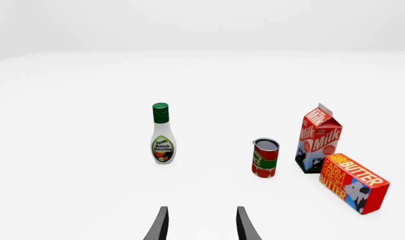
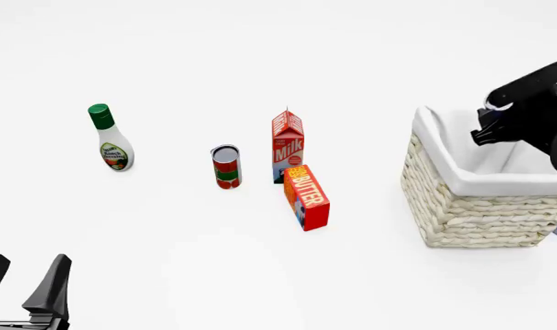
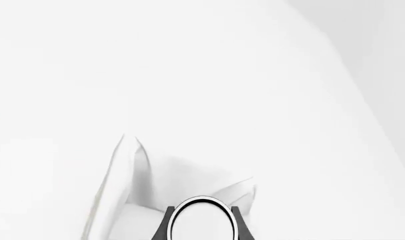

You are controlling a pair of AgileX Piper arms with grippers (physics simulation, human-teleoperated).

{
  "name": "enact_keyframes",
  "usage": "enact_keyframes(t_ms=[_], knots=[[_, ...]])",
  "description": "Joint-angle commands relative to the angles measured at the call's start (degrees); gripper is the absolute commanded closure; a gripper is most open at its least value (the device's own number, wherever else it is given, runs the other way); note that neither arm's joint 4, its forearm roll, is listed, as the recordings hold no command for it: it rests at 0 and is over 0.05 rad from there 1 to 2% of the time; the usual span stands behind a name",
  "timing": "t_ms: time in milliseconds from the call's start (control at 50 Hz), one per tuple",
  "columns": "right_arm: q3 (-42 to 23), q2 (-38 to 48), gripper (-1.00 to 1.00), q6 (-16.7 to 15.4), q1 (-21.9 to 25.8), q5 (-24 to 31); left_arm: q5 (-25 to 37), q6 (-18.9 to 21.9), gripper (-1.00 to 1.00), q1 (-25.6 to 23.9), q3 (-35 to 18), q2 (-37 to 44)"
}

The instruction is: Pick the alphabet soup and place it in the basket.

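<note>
My right gripper [image 2: 492, 122] hangs over the open top of the cream wicker basket [image 2: 471, 206], which stands at the right. In the right wrist view the two fingers [image 3: 161, 230] press on either side of a round silver-white can top, the alphabet soup [image 3: 201, 222]. Its label is hidden. The basket's white cloth lining [image 3: 132, 170] lies below it. My left gripper [image 2: 23, 278] is open and empty at the near left; it also shows in the left wrist view [image 1: 202, 227].
A red and green can [image 2: 226, 167] stands mid-table, with a milk carton [image 2: 288, 146] and a butter box [image 2: 306, 197] to its right. A ranch dressing bottle [image 2: 111, 137] stands at the left. All show in the left wrist view too.
</note>
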Motion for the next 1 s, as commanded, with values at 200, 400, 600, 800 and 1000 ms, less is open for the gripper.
enact_keyframes(t_ms=[200, 400, 600, 800, 1000], knots=[[-2.4, 4.7, 1.00, -1.5, -0.7, 0.6, 0.0, 0.0, -1.00, 0.0, 0.0, 0.0], [-3.6, 7.6, 1.00, -2.2, -0.7, 0.3, 0.0, 0.0, -1.00, 0.0, 0.0, 0.0], [-4.1, 9.5, 1.00, -2.7, -0.8, 0.0, 0.0, 0.0, -1.00, 0.0, 0.0, 0.0], [-4.2, 11.3, 1.00, -3.0, -1.1, -0.6, 0.0, 0.0, -1.00, 0.0, 0.0, 0.0], [-4.5, 13.0, 1.00, -2.9, -1.1, -1.0, 0.0, 0.0, -1.00, 0.0, 0.0, 0.0]])
